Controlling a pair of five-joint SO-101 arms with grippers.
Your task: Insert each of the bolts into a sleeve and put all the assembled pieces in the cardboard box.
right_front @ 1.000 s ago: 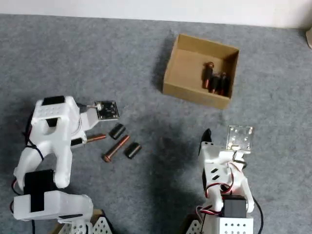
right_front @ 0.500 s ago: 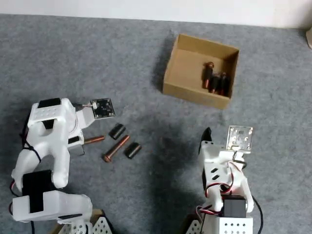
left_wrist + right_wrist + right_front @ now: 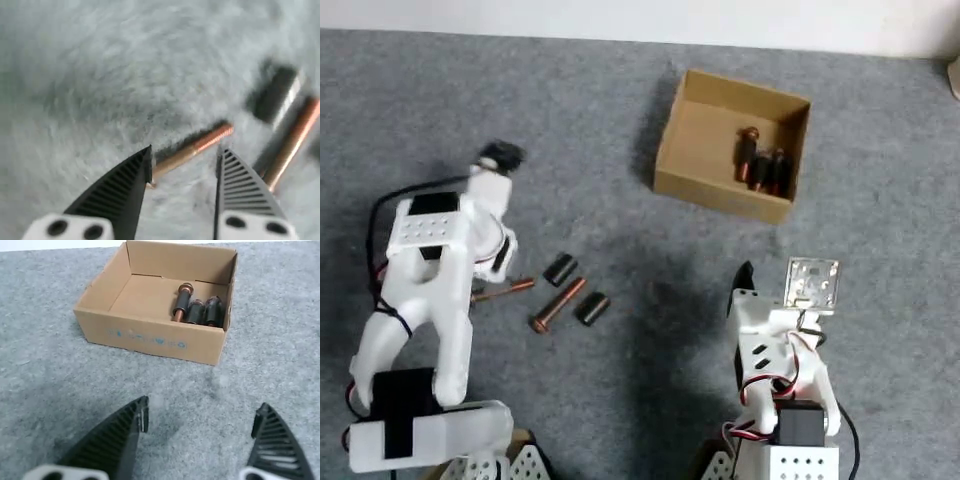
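In the high view the cardboard box sits right of centre in the upper frame, with what look like three assembled pieces lying side by side near its right wall. Left of centre, a bolt lies slantwise between an upper sleeve and a lower sleeve. A second bolt lies just left of them, its far end under the left arm; the left gripper straddles it.
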